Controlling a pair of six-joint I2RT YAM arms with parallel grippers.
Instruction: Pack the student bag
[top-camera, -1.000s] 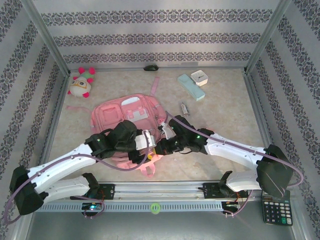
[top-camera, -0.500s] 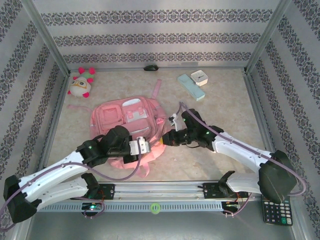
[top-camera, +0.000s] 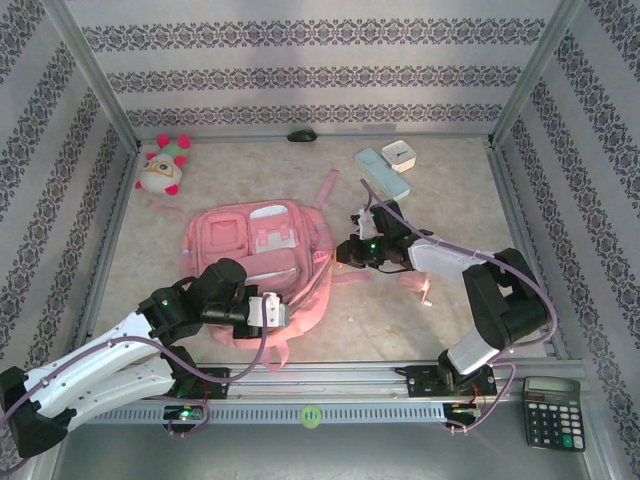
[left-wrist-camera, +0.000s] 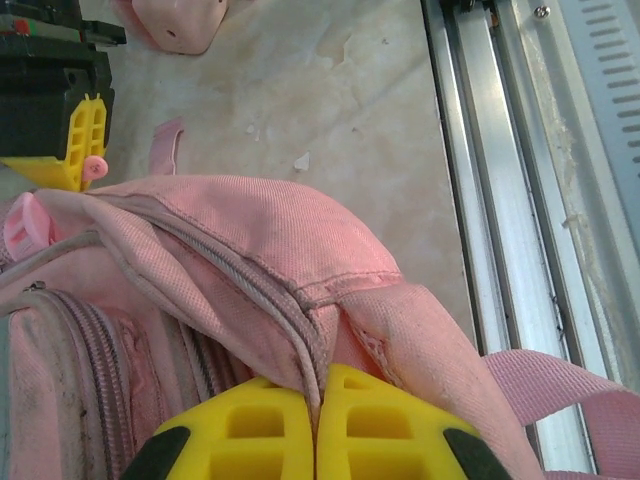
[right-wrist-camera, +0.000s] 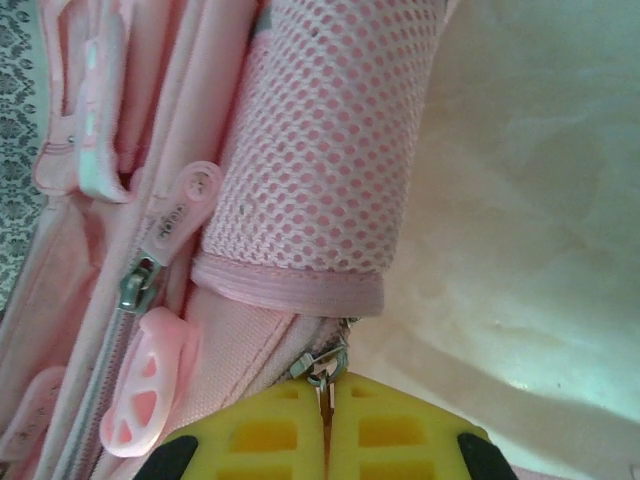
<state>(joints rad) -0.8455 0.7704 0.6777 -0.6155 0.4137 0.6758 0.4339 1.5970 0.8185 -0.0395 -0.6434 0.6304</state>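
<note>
Backpack (top-camera: 250, 245) is lying mid-desk (top-camera: 450, 200). Left pincer (left-wrist-camera: 318, 400) is clamping its near seam, right pincer (right-wrist-camera: 327, 400) is pinching its right-side zipper pull (right-wrist-camera: 322, 368), probably bracing for unzipping.

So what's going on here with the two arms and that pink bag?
Both arms are on the bag, which lies flat mid-table. The left gripper is shut on fabric at its near edge. The right gripper pinches a zipper pull beside the mesh pocket. A toy and a case lie at the back, outside the bag.
</note>
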